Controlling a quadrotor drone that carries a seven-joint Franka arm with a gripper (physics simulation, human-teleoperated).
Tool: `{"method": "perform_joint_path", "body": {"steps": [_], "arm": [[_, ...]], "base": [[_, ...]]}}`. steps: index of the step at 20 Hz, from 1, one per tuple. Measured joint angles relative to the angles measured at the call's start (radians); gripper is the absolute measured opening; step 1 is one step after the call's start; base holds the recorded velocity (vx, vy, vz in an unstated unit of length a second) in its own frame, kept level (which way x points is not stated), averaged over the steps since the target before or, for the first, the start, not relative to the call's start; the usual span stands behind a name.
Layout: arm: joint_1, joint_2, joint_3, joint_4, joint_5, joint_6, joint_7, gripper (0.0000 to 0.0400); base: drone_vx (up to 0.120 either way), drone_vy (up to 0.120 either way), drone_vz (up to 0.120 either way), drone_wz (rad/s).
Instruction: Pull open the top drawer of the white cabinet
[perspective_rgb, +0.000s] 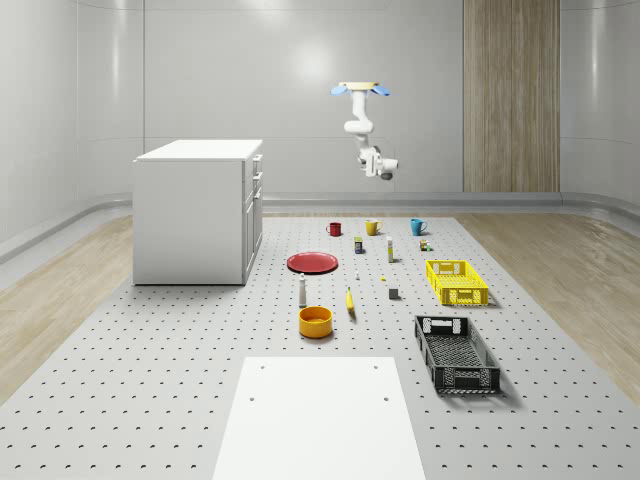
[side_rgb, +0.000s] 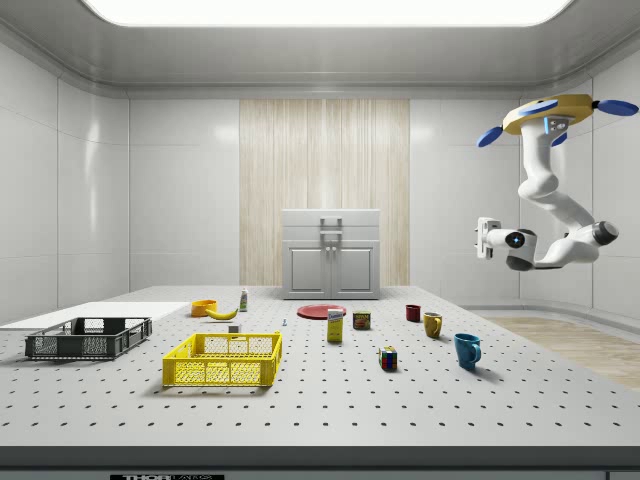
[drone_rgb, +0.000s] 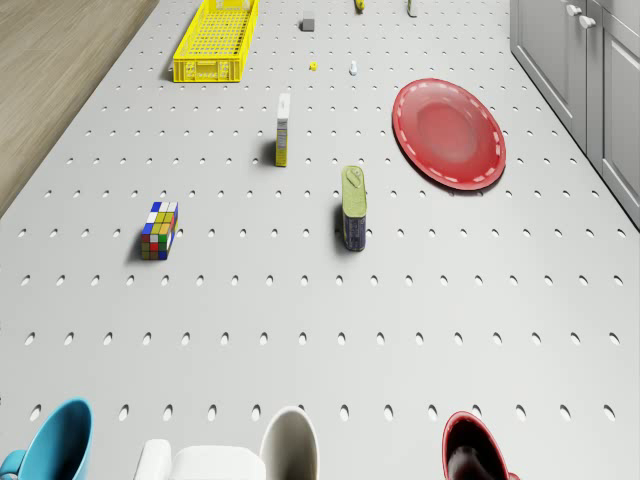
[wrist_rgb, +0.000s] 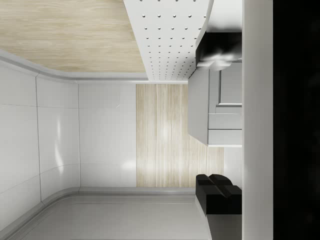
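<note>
A white cabinet (perspective_rgb: 195, 215) stands at the whole-scene view's left on a grey perforated table (perspective_rgb: 150, 380). Its drawer fronts face the view's right. The top drawer (perspective_rgb: 257, 165) sits flush with the drawers below it, closed.

Right of the cabinet, low on the table, lie a red plate (perspective_rgb: 313, 262), a small white bottle (perspective_rgb: 303, 290), an orange bowl (perspective_rgb: 315, 321) and a banana (perspective_rgb: 350, 300). A blank white sheet (perspective_rgb: 318, 420) lies near the front edge. Farther back is a row of three mugs: red (perspective_rgb: 334, 229), yellow (perspective_rgb: 372, 227) and blue (perspective_rgb: 417, 226). All of these sit well below the gripper, and open air lies between it and the cabinet front.

The drone (perspective_rgb: 360, 89) hovers high above the mug row, well to the right of the cabinet. The gripper (perspective_rgb: 387, 172) hangs in open air at about the height of the top drawer, well apart from it. It touches nothing and nothing shows in its grasp. It is open.

The white arm (perspective_rgb: 358, 125) drops from under the drone and curves down. In the side view it bends at a low elbow, so the last section lies level, with the gripper turned toward the cabinet.

At the far right, a yellow crate (perspective_rgb: 457, 282) and a black crate (perspective_rgb: 456, 353) rest on the table, the black one nearer the front.
</note>
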Motion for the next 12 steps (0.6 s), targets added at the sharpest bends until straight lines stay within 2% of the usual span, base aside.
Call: {"method": "perform_joint_path", "body": {"steps": [6,8,12], "arm": [[0.045,-0.030,-0.029,-0.011,-0.006,0.031,0.012,0.0305],[0.058,-0.039,-0.036,-0.014,-0.011,0.042,0.016,0.0305],[0.084,-0.058,-0.050,-0.018,-0.022,0.062,0.026,0.0305]], "base": [[0.120,-0.120,0.120,0.000],[0.120,-0.120,0.040,0.000],[0.120,-0.120,0.120,0.000]]}}
